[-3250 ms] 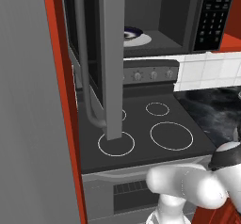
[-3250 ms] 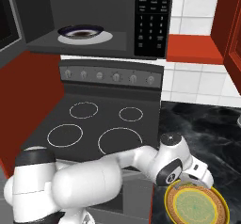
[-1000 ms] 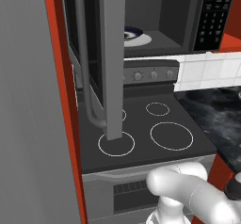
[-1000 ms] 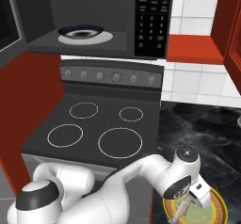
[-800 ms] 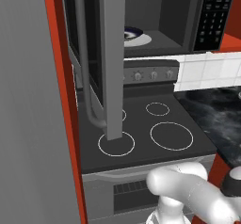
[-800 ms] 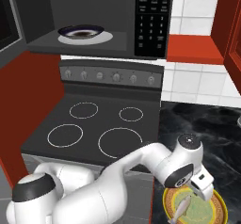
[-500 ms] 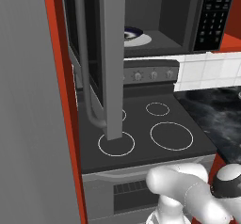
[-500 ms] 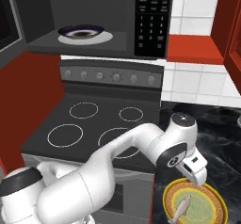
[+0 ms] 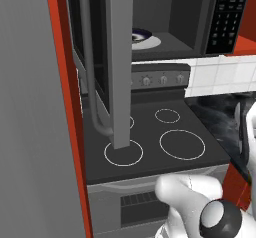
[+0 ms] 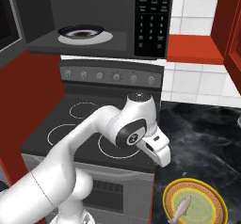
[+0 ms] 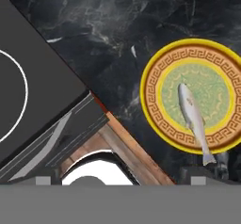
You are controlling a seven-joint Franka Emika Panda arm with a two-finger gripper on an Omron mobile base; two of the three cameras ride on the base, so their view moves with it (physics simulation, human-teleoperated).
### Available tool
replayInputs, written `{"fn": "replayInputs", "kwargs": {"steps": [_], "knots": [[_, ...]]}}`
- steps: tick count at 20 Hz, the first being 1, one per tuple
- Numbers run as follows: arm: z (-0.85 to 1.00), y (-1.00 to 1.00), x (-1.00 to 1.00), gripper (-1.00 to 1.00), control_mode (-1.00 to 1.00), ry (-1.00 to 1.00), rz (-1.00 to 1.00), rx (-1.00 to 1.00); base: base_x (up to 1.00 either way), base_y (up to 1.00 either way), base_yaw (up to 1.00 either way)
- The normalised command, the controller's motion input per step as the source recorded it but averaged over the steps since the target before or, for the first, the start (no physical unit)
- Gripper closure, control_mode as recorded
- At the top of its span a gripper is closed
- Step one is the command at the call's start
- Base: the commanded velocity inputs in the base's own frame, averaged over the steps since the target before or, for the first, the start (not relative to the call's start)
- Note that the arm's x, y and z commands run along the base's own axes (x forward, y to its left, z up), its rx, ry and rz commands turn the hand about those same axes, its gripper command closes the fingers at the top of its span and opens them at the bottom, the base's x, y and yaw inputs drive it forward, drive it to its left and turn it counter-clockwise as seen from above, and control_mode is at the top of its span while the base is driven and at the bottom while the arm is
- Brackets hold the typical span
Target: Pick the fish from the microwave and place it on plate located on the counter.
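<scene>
The silver fish [image 11: 192, 111] lies free on the yellow-rimmed green plate [image 11: 162, 63], its tail reaching over the rim. In the right base view the same fish [image 10: 180, 208] and plate [image 10: 207, 190] rest on the black marbled counter [image 10: 212, 129] at the lower right. My gripper [image 10: 162, 158] hangs above and left of the plate, over the counter's edge beside the stove, open with nothing in it. The microwave [image 10: 153, 16] stands open above the stove, and its door [image 9: 119, 67] is swung out to the left.
A dark bowl on a white turntable [image 10: 81, 32] sits inside the microwave. The black stovetop [image 10: 70, 124] with white burner rings lies left of the counter. The door's long curved handle [image 9: 92, 82] hangs over the stove. Red cabinets [image 10: 230, 25] flank the area.
The gripper was low over the plate a second ago; it has since risen and drawn back to the left, leaving the fish lying on the plate.
</scene>
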Motion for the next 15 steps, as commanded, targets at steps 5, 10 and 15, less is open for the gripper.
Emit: {"fn": "replayInputs", "kwargs": {"steps": [5,10,15], "knots": [[0.40,1.00,0.00,-1.00,-1.00,0.03,0.12,-0.05,0.00,0.00,0.00],[0.39,1.00,0.00,-1.00,-1.00,0.05,0.18,-0.02,0.00,0.00,0.00],[0.54,1.00,0.00,-1.00,-1.00,0.07,0.20,0.00,0.00,0.00,0.00]]}}
